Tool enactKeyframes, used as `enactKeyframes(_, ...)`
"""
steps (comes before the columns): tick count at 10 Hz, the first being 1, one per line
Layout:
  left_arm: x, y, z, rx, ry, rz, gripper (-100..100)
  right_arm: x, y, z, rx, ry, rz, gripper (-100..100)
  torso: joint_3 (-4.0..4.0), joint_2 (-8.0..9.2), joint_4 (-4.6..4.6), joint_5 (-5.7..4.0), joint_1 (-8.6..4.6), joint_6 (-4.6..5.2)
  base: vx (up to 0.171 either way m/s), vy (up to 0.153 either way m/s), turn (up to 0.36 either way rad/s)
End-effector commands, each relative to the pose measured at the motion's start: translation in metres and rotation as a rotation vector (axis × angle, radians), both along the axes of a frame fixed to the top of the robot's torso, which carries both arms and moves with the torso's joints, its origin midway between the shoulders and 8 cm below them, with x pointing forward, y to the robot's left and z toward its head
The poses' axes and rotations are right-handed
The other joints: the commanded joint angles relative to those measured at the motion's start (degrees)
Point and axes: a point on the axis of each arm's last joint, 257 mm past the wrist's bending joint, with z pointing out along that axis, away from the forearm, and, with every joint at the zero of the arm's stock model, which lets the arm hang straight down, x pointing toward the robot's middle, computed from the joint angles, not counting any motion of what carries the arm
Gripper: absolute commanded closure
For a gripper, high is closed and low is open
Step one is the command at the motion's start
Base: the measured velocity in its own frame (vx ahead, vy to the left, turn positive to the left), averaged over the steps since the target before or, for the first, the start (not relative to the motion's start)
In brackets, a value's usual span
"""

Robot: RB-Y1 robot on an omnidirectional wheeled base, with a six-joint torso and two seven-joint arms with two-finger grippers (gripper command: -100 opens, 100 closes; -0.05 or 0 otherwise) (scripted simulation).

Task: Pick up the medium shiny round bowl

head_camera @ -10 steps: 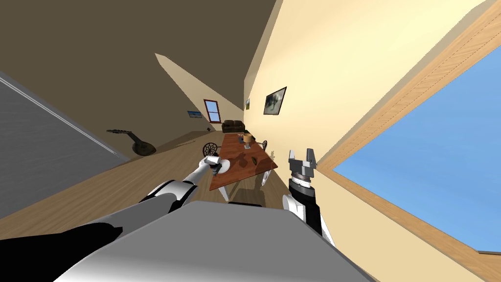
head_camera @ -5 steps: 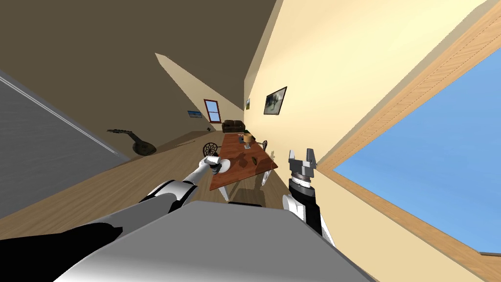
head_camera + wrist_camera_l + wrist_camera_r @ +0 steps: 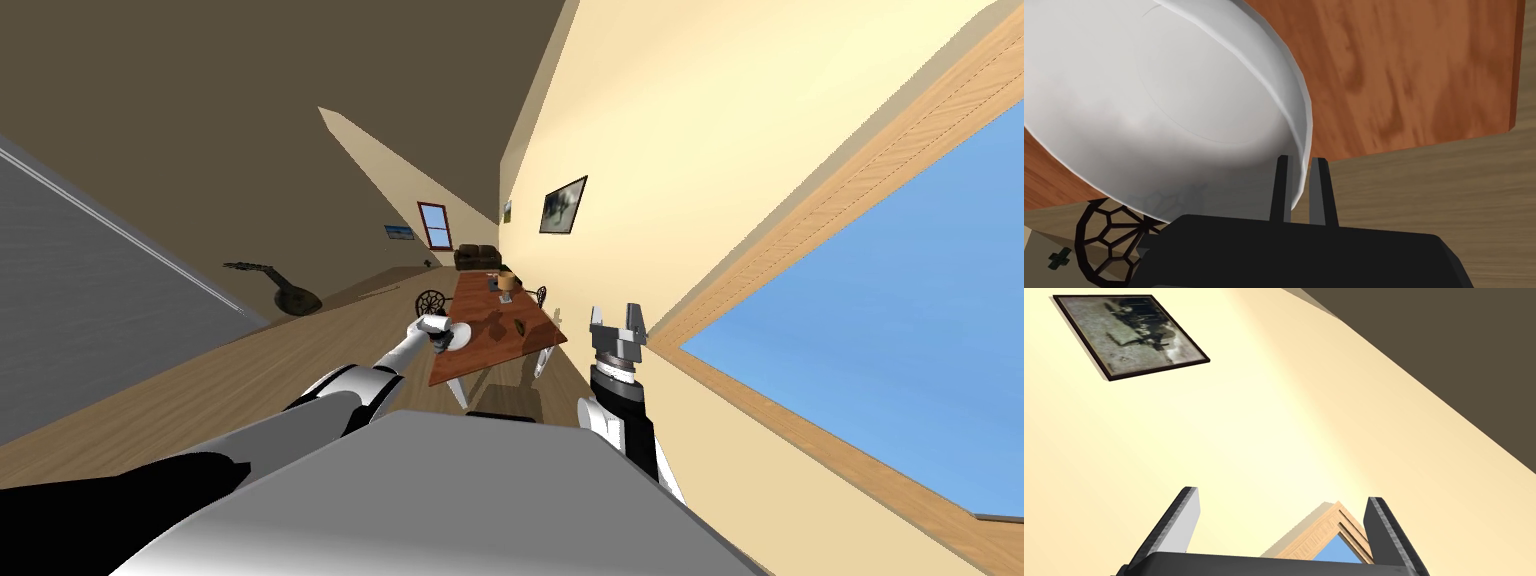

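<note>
The step in hand looks like the lift itself, and the grip is a thin one, so the left tool (image 3: 1302,161) should rise slowly and straight, with no twist of the wrist; a pinch on one edge of a smooth, wide dish lets the weight hang to one side, and a quick move could let it swing or slide out. Carrying it up and clear before any turn would be the safer course; levelling it can wait until it is well above the wood.

The left tool is nearly closed, its two blades a narrow gap apart with the rim of the bowl (image 3: 1164,100) clamped between them; one blade lies inside the wall, the other outside. The bowl is drawn plain white to pale grey, round and shallow, and it sits tilted against the tool, spreading away from the pinch; I cannot tell whether its far side touches anything.

Behind the bowl is the reddish-brown wooden counter (image 3: 1404,75), and the bowl hangs over its near edge, partly above the wood-plank floor (image 3: 1449,200); beside the tool's body a dark openwork chair (image 3: 1109,240) back stands just off the counter. From the head camera the bowl (image 3: 457,338) shows at the counter's (image 3: 500,345) near left edge, at the end of the outstretched left arm.

The right tool (image 3: 1281,495) is wide open and holds nothing; it is raised beside the pale wall, well apart from the counter (image 3: 618,318).
</note>
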Motion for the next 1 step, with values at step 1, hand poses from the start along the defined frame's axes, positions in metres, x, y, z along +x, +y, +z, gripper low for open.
enactKeyframes(1,0.0,0.0,0.0,0.0,0.0,0.0,0,0.0,0.0,0.0,0.0,0.0,0.0,0,0.0,0.0,0.0,0.0,0.0,0.0,0.0,0.0,0.0)
